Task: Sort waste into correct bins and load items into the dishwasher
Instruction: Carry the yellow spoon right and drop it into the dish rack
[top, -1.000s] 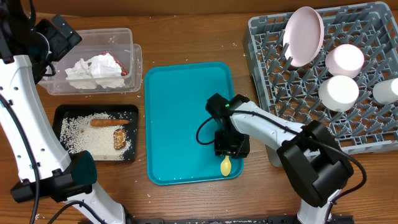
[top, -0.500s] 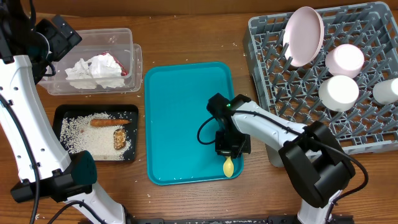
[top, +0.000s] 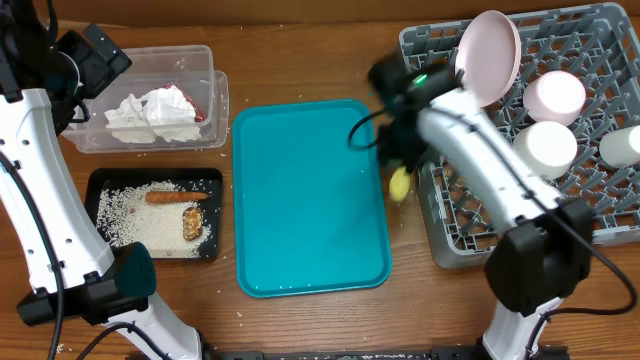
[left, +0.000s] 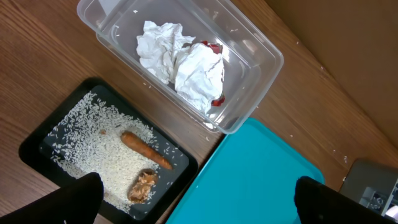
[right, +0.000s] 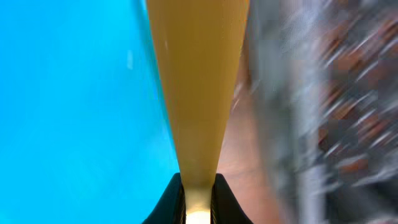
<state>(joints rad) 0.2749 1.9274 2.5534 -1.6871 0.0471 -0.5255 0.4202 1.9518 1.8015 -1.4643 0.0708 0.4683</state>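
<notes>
Overhead: right gripper (top: 401, 163) clamped on the pale yellow plastic spoon (top: 400, 184). The spoon's bowl end hangs over the bare wood strip between the teal tray's (top: 300, 200) right edge and the grey pegged dish rack (top: 450, 235).

Right wrist close-up: smooth handle pinched between dark fingers (right: 171, 198); rack is only a blur.

Left wrist alone shows the left gripper (left: 198, 186) with jaws wide apart. It is above the clear tub (left: 264, 59) holding the crumpled napkin (left: 193, 71), and the black tray (left: 31, 148), at the desk's far-left part.
</notes>
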